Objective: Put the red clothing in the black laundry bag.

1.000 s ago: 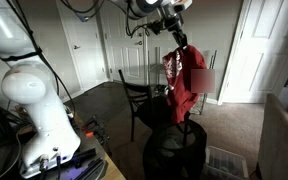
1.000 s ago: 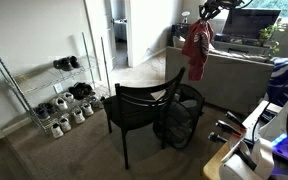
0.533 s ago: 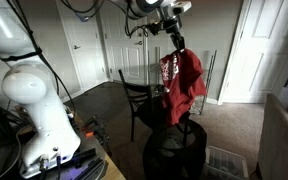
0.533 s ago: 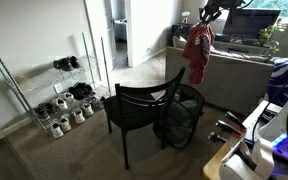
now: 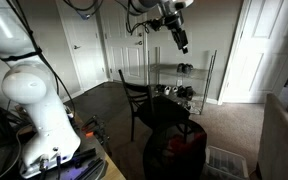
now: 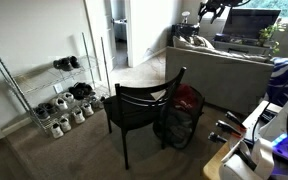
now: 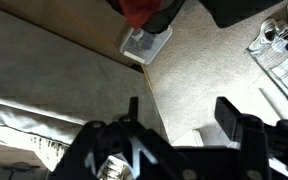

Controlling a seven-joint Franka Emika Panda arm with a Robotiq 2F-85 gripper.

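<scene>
The red clothing [image 5: 180,143] lies inside the mouth of the black laundry bag [image 5: 162,162] on the floor; in an exterior view the clothing [image 6: 190,98] shows over the rim of the bag [image 6: 177,122] behind the chair. My gripper [image 5: 182,43] hangs high above the bag, open and empty, and appears near the top edge in an exterior view [image 6: 206,12]. In the wrist view the open gripper [image 7: 181,112] holds nothing. Far below it a patch of the red clothing [image 7: 137,9] shows at the top edge.
A black chair [image 5: 137,101] [image 6: 142,112] stands beside the bag. A wire shoe rack [image 6: 56,98] lines the wall. It stands behind the bag. A grey sofa [image 6: 234,72] and a white floor tray [image 7: 144,43] are close by.
The gripper opened and let go of the red clothing, which fell from its hanging height down into the black laundry bag. The arm stayed high.
</scene>
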